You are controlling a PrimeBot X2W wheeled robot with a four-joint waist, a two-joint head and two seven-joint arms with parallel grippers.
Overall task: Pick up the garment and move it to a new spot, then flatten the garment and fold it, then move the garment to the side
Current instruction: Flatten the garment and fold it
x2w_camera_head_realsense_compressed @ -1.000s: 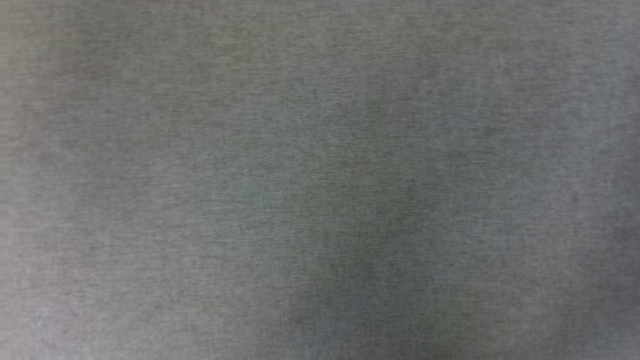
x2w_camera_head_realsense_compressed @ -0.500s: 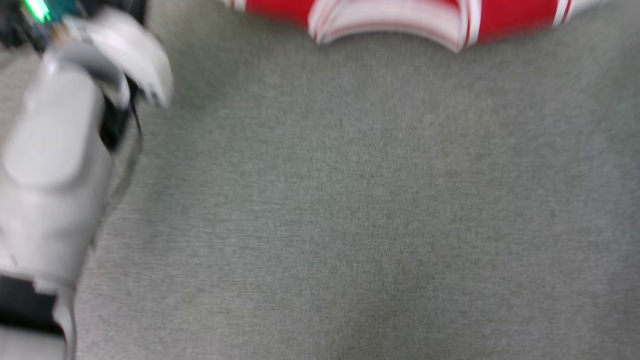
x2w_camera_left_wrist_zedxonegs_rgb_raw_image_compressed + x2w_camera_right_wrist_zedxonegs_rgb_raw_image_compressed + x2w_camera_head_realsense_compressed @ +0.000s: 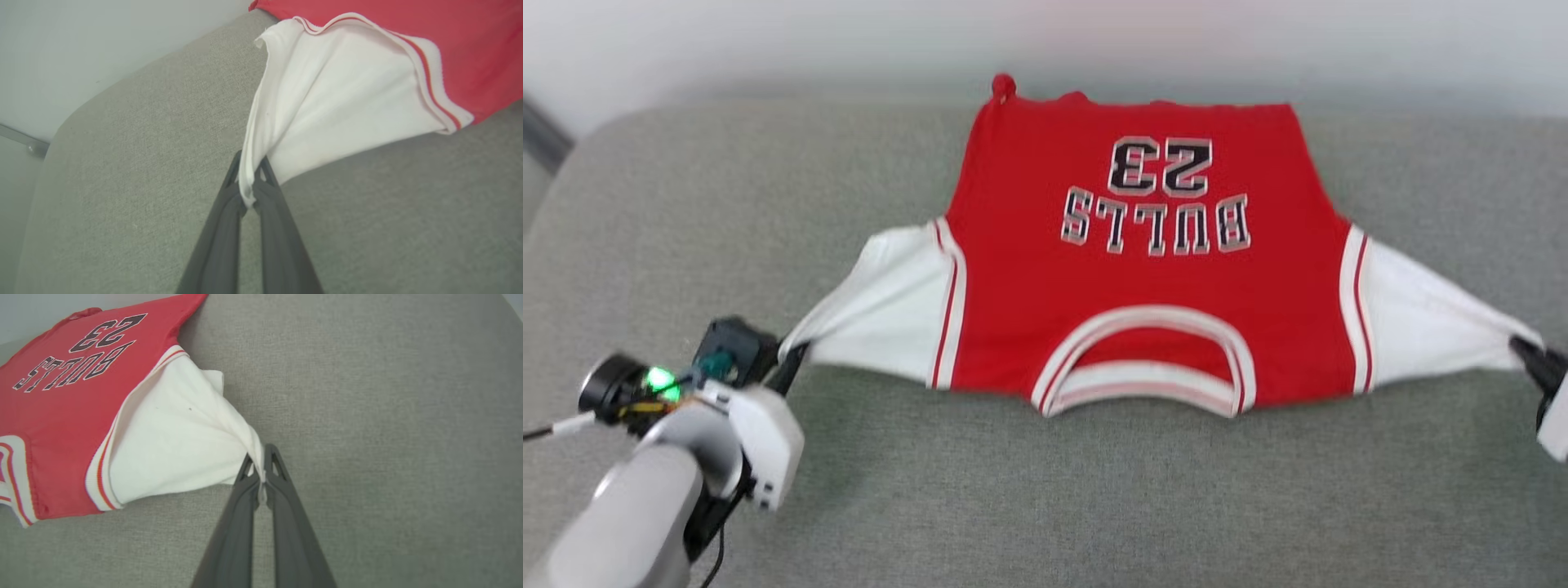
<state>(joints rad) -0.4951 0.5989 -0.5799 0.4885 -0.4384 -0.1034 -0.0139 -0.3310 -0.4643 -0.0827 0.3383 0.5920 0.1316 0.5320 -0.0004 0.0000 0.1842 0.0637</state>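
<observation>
Looking up off bare grey cushion a moment ago, and now catching the garment in full: lying front-up near the far edge, collar nearest. Pinched shut on one white sleeve tip with the left gripper, on the other with the right gripper. Stretched taut between them. Seemingly placed and being flattened; folding yet to do.

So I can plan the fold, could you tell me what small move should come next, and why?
Probably open both: the shirt lies spread flat on the cushion, while the left end effector and right end effector each pinch a sleeve tip.
</observation>
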